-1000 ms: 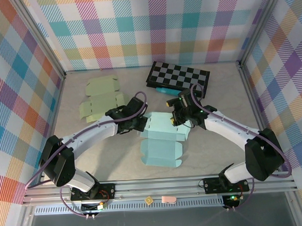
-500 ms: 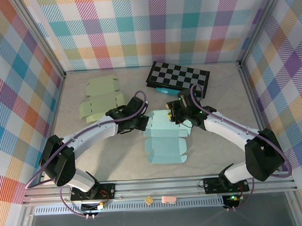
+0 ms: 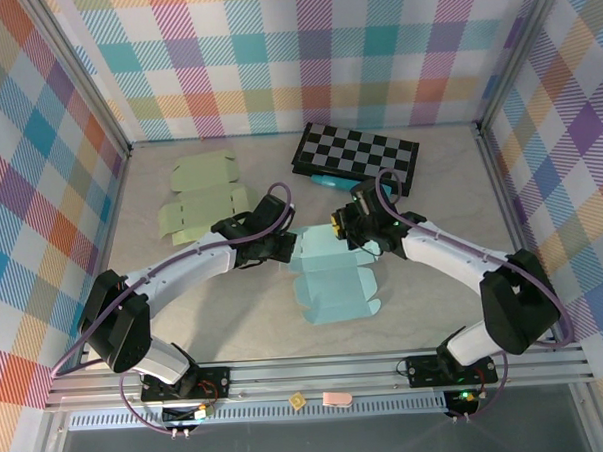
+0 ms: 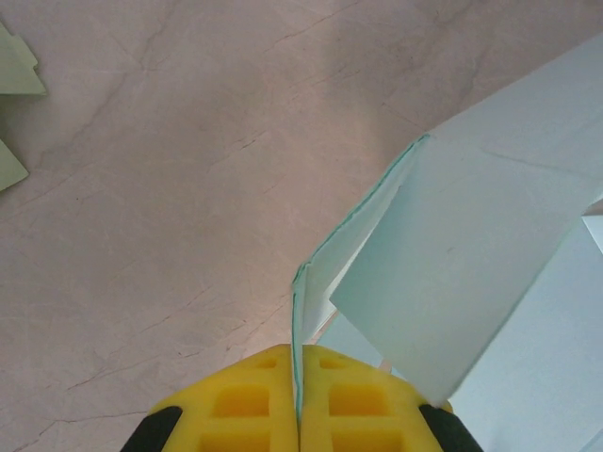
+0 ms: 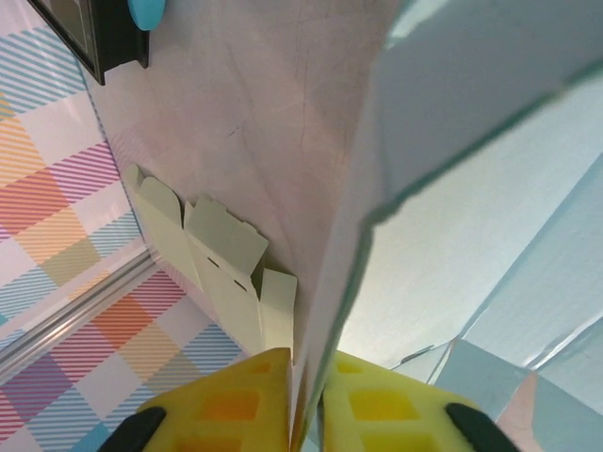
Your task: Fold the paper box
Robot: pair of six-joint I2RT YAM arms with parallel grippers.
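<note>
The light blue paper box (image 3: 331, 277) lies partly unfolded at the table's middle, its upper panels lifted. My left gripper (image 3: 284, 250) is shut on the box's left edge. In the left wrist view the yellow fingers (image 4: 236, 414) pinch a thin upright flap of the paper box (image 4: 471, 245), and the left gripper (image 4: 299, 363) has no gap. My right gripper (image 3: 344, 230) is closing on the box's upper right side. In the right wrist view the right gripper (image 5: 306, 372) is closing on a raised panel of the paper box (image 5: 471, 188), which runs up between its yellow pads (image 5: 236, 405).
Flat pale green box blanks (image 3: 202, 198) lie at the back left, seen too as green blanks (image 5: 226, 254). A black-and-white checkerboard (image 3: 357, 156) with a teal object (image 3: 330, 183) beside it lies at the back right. Plaid walls close in three sides.
My right gripper is closing on the box's raised panel. The blue box's near part has slid to the right. The left gripper stays shut on its edge.
</note>
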